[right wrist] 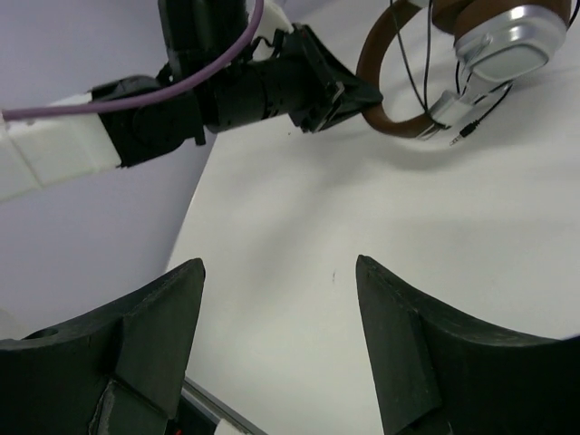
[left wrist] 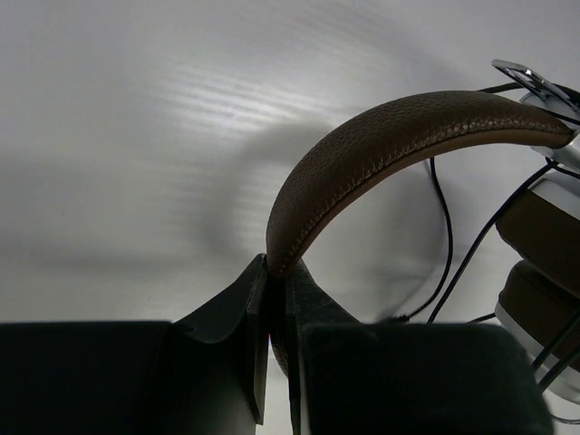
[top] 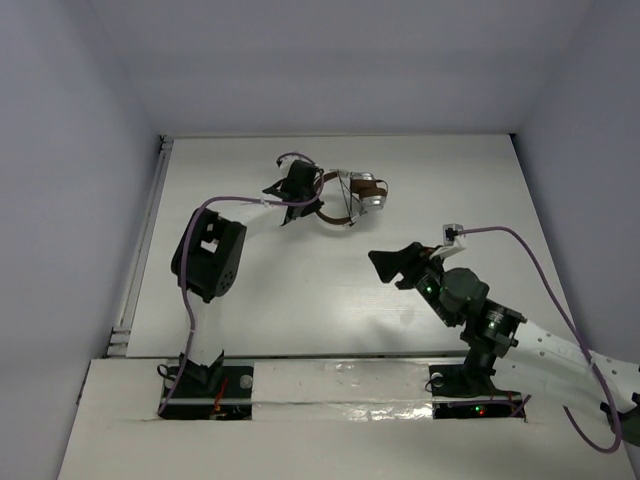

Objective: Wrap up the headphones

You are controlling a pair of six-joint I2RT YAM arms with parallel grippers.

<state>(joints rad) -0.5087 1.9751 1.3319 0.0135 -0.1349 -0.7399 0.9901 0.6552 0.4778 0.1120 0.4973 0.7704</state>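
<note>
listing your scene, largest first: table (top: 300, 300); headphones (top: 352, 196) at its far centre; left gripper (left wrist: 276, 276) clamped shut on their headband (left wrist: 399, 136); right gripper (right wrist: 278, 272) spread wide, holding nothing, well apart; cable (left wrist: 449, 236) looped across the earcups (right wrist: 507, 45), so wrapping looks nearly done, plug end (right wrist: 464, 133) loose for you to tuck

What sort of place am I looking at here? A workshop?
Probably a robot test booth in a lab: a plain white table boxed in by blank white walls, a left arm and a right arm bolted at its near edge, and one lone prop, the headphones.
</note>
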